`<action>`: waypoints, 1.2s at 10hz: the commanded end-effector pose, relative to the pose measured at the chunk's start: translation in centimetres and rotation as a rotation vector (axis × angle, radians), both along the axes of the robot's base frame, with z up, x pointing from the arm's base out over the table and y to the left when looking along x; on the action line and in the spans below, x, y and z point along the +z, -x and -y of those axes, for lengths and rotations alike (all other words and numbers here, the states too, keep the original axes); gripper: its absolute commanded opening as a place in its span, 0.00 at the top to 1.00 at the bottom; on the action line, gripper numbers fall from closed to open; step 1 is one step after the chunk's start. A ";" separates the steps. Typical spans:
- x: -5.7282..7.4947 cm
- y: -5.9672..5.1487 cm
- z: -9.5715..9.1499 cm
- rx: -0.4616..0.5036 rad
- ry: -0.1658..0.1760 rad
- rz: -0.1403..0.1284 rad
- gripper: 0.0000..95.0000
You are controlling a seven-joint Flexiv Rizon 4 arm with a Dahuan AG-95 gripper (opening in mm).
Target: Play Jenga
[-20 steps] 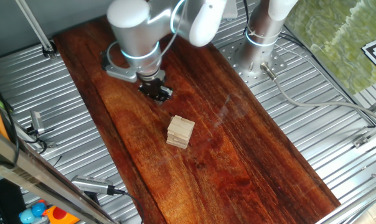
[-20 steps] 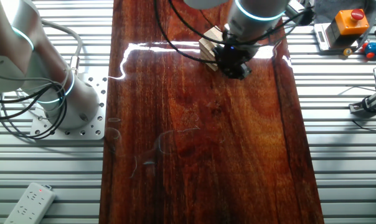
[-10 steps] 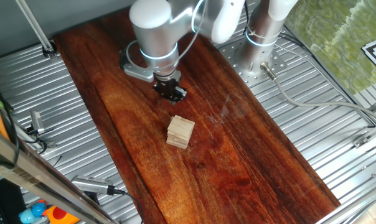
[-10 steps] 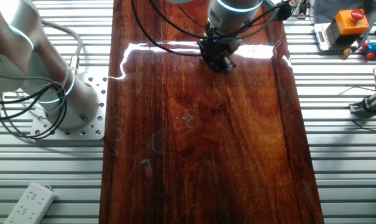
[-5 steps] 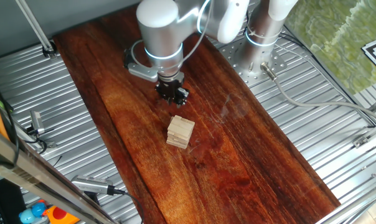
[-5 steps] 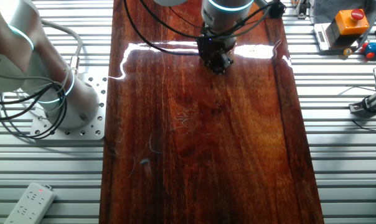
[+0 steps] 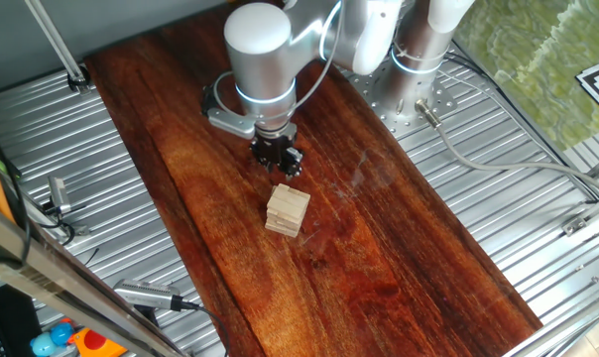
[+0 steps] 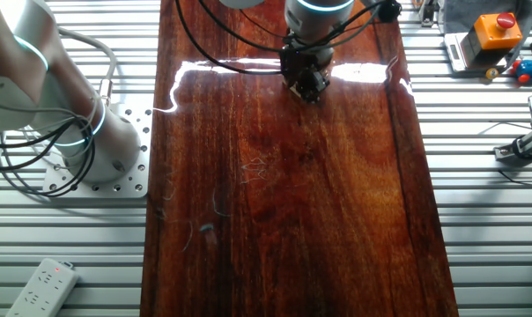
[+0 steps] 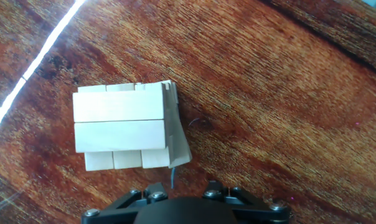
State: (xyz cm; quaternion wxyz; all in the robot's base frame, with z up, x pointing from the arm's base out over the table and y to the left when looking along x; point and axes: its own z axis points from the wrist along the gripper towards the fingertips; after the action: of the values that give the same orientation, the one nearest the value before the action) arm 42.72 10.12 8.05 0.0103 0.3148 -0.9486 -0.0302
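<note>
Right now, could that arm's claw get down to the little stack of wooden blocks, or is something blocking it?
Probably yes. The gripper hangs just beside the Jenga stack, and nothing lies between them on the wooden board. The stack stands alone in the hand view.

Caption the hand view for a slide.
Looking down on the Jenga stack, two pale blocks across its top, standing on the dark wooden table.
</note>
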 end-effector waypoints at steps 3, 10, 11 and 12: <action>-0.2 0.0 -0.1 0.001 0.004 0.002 0.60; -1.0 -0.2 -0.3 0.006 0.004 0.000 0.60; -1.1 -0.2 -0.3 0.005 0.004 0.000 0.60; -1.2 -0.2 -0.4 0.005 0.003 0.000 0.60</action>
State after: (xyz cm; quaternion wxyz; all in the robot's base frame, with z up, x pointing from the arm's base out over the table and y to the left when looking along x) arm 42.94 10.57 6.78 0.0115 0.3175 -0.9478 -0.0290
